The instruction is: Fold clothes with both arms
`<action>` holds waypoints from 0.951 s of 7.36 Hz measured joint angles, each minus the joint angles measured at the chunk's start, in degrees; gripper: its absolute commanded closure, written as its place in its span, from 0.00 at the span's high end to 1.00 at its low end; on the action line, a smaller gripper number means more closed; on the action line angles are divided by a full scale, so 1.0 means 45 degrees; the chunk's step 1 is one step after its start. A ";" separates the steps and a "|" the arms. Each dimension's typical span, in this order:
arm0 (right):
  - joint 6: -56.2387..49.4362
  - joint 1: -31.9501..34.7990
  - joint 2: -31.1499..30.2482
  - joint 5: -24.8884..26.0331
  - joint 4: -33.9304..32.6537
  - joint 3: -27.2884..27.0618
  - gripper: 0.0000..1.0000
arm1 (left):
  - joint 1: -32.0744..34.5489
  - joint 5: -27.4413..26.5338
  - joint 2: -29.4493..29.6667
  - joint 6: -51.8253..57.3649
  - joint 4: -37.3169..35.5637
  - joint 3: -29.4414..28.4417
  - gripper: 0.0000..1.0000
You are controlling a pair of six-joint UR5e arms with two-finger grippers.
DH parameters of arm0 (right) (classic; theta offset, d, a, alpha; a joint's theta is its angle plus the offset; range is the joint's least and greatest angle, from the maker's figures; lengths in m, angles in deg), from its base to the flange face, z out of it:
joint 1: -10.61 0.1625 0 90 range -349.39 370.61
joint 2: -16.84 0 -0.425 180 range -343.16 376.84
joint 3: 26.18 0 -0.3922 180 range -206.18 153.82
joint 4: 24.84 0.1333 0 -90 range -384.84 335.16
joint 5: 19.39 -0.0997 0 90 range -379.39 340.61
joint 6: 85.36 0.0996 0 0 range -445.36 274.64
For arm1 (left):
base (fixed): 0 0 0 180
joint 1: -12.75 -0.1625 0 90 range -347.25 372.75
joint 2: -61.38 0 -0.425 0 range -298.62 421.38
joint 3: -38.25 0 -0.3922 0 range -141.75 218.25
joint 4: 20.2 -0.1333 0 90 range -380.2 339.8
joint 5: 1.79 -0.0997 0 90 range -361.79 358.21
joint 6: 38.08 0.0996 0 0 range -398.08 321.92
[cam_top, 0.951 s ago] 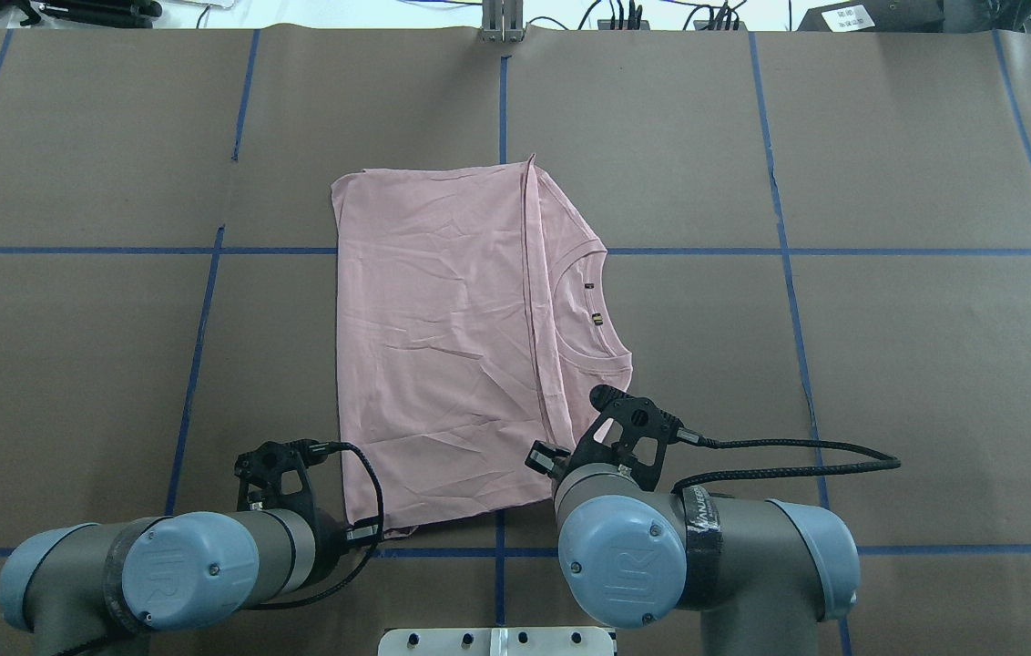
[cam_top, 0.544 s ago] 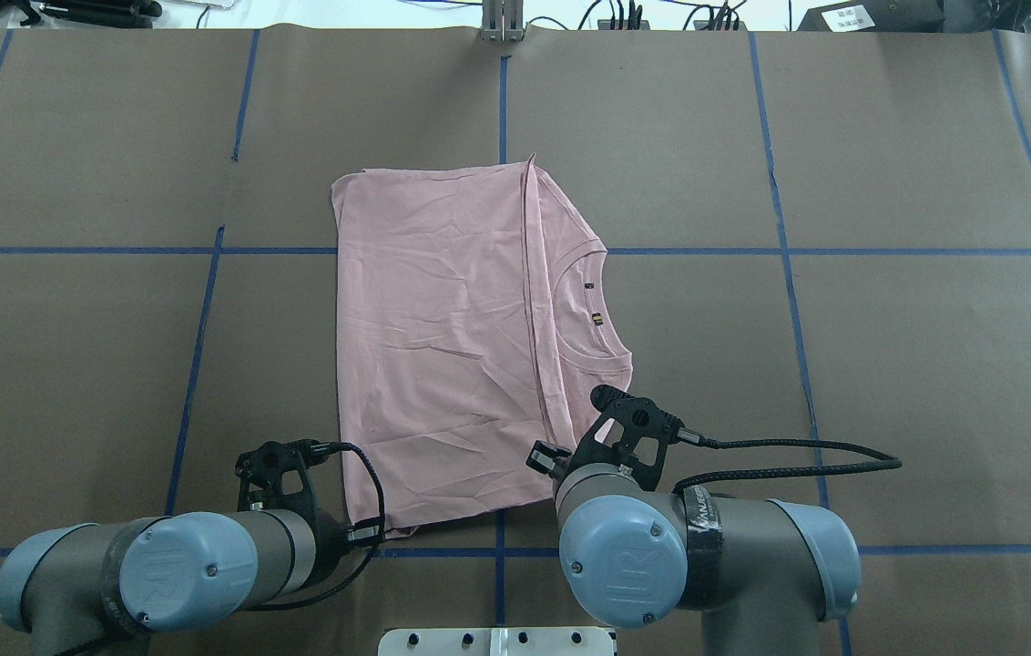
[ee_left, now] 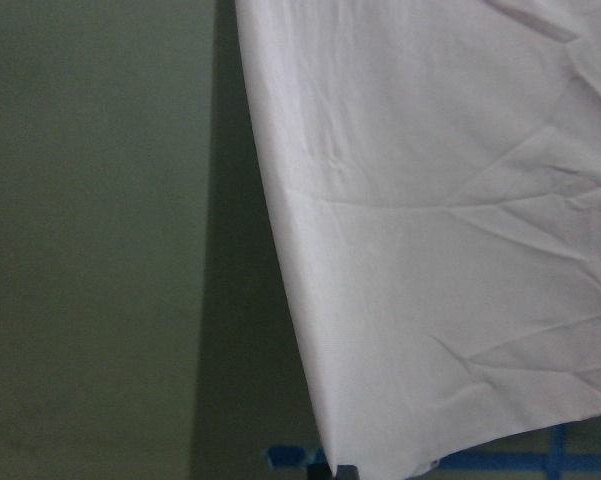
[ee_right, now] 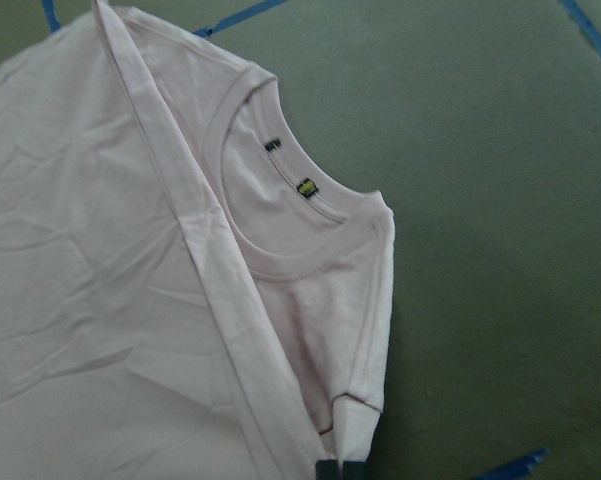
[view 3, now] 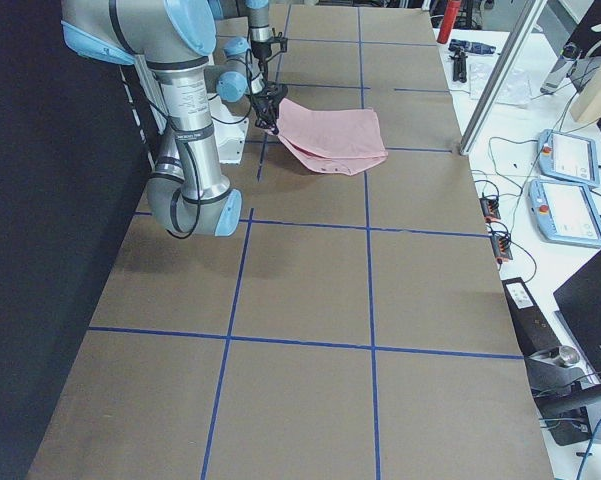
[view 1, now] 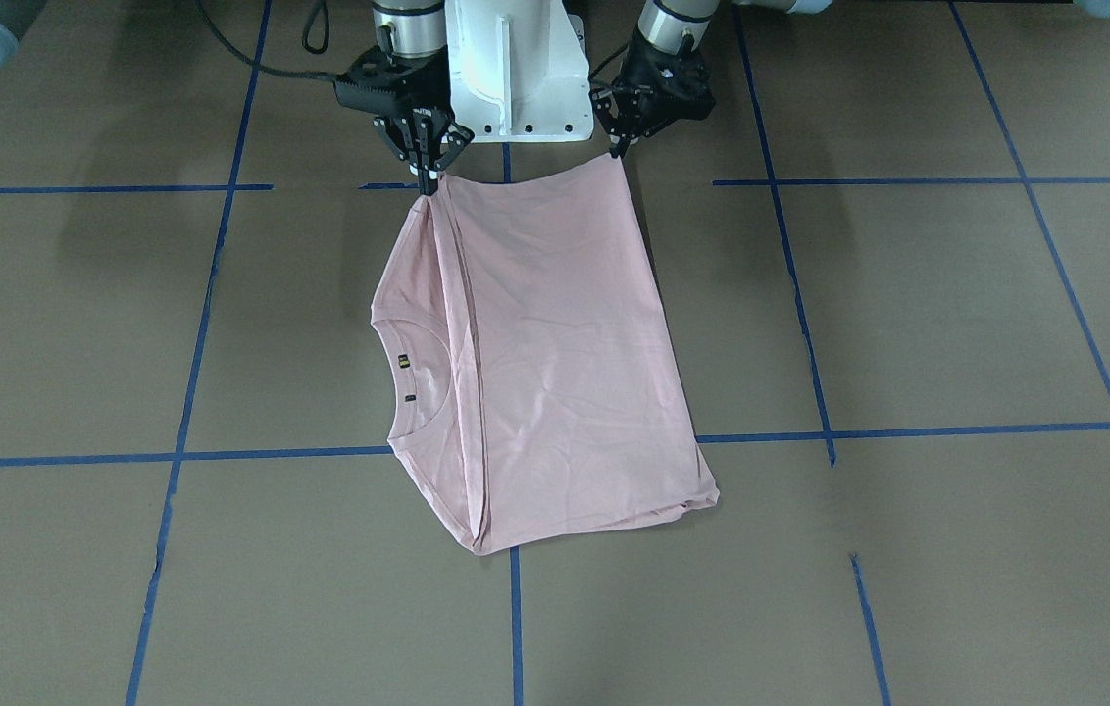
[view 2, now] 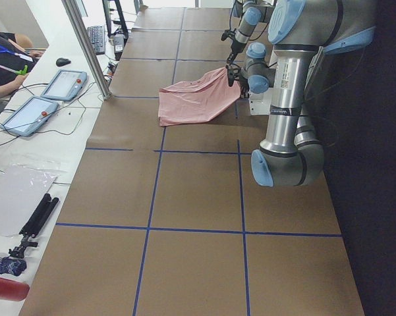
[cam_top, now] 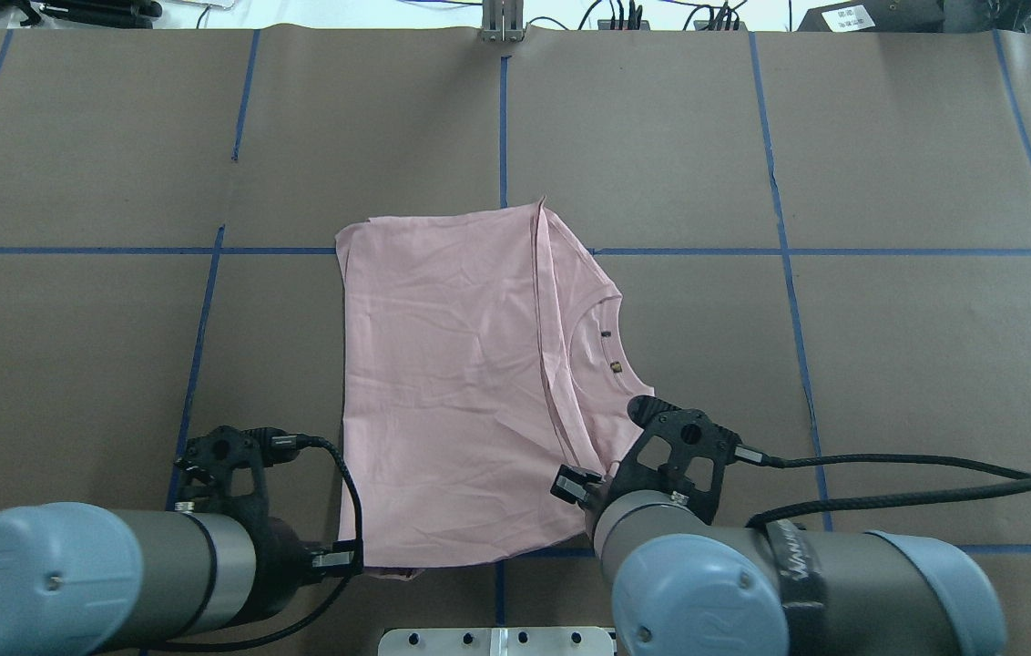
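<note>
While near edge sits raised, left tool (view 1: 617, 149), right tool (view 1: 428, 176) clamp T-shirt (view 1: 565, 373) corners.

This is a robotics lab or test cell: a left arm (view 2: 280, 105) and a right arm (view 3: 188, 110), both industrial jointed tubes with blue caps, rise from a white pedestal (view 1: 511, 69) at a long table (cam_top: 889, 164) wrapped in brown paper and marked into squares with blue tape (cam_top: 780, 219). Along the table's far side runs a white workbench (view 2: 46, 141) with touch-screen teach pendants (view 2: 64, 84), a keyboard (view 2: 95, 39), a mouse (view 2: 63, 62), loose cables (cam_top: 625, 14) and an aluminium frame post (view 2: 85, 46), and a person (view 2: 3, 56) sits at it
</note>
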 measured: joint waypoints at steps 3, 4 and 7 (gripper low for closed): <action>-0.0024 -0.0408 0.0257 -0.0039 -0.1969 -0.1596 0.00 | 0.0779 0.1083 0.1461 0.0546 -0.2811 0.1577 0.00; -0.0082 -0.0228 0.0536 -0.0003 -0.1986 -0.1071 0.00 | 0.1125 0.1085 0.1762 0.1112 -0.2905 0.0951 0.00; -0.0582 0.1318 0.1353 -0.0052 -0.0058 0.1752 0.00 | 0.2708 0.1064 0.2656 0.2765 -0.1960 -0.2129 0.00</action>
